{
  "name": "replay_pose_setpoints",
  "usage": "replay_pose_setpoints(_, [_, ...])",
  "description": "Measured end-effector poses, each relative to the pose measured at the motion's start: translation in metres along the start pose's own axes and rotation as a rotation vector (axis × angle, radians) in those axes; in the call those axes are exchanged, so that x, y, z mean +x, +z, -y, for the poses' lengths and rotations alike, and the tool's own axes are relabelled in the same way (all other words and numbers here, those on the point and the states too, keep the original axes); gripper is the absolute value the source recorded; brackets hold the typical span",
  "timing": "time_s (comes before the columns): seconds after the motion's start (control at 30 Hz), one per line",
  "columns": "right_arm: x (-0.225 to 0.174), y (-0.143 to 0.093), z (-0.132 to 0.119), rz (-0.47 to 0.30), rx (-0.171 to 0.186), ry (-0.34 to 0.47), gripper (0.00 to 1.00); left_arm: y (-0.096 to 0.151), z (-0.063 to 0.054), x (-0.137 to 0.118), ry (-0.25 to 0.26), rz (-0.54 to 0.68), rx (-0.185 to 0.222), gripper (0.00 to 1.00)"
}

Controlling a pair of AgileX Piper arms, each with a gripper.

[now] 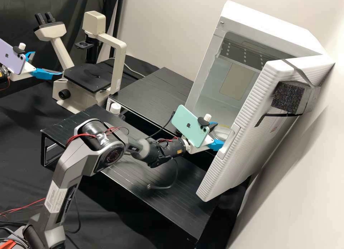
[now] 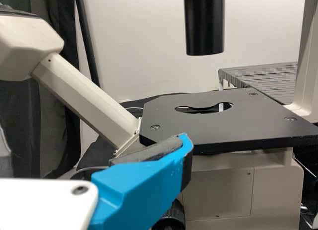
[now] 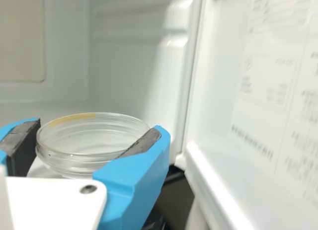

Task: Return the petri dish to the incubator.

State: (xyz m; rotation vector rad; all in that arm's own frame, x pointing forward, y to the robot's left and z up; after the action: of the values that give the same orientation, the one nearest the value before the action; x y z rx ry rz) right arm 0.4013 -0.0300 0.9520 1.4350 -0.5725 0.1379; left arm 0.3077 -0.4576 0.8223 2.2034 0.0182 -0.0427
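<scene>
- Right arm (image 1: pixel 70 165): reaches over the near black stand (image 1: pixel 161 182) to the incubator's mouth.
- Right gripper (image 3: pixel 99 128): clenched on the dish (image 3: pixel 92 165), a pad on either side of its wall.
- Dish: upright, near level, at the opening beside the swung-out door (image 1: pixel 234 130); a yellow mark on its rim.
- Handling, by judgement: light, stiff, thin-walled, likely brittle. Smooth clear sides could slip under a weak pinch or crack under a hard one. Best hold is across opposite sides, low enough to take the base; lifting by the rim may part a lid from it, if there is one.
- Incubator (image 1: pixel 276 26): open. Next move, likely: carry the dish inward, clear of the door edge, set it flat on the floor inside, then ease the pads off evenly. Risk: a knock on the frame, or tipping at release.
- Left gripper (image 1: pixel 48 62): at the microscope (image 1: pixel 118 62), close by its stage (image 2: pixel 208 123); fingers spread, nothing between them.
</scene>
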Motion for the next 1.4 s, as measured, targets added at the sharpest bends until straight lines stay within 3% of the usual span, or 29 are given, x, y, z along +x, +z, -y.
replay_pose_setpoints(0.1, [0.009,-0.001,-0.001,-0.006,0.004,0.010,0.00,0.000,0.000,0.000,0.000,0.000,0.000,1.00])
replay_pose_setpoints(0.37, [0.030,0.006,0.017,-0.011,0.062,-0.115,0.00,0.000,0.000,0.000,0.000,0.000,0.000,1.00])
replay_pose_setpoints(0.57, [0.044,0.008,0.017,-0.045,0.091,-0.129,0.00,0.000,0.000,0.000,0.000,0.000,0.000,1.00])
replay_pose_setpoints(0.8, [0.061,0.011,0.011,-0.057,0.066,-0.168,0.00,0.000,0.000,0.000,0.000,0.000,0.000,1.00])
replay_pose_setpoints(1.0, [0.075,0.014,0.010,-0.089,0.079,-0.203,0.00,0.000,0.000,0.000,0.000,0.000,0.000,1.00])
replay_pose_setpoints(1.4, [0.080,0.007,0.011,-0.127,0.059,-0.248,0.00,0.000,0.000,0.000,0.000,0.000,0.000,1.00])
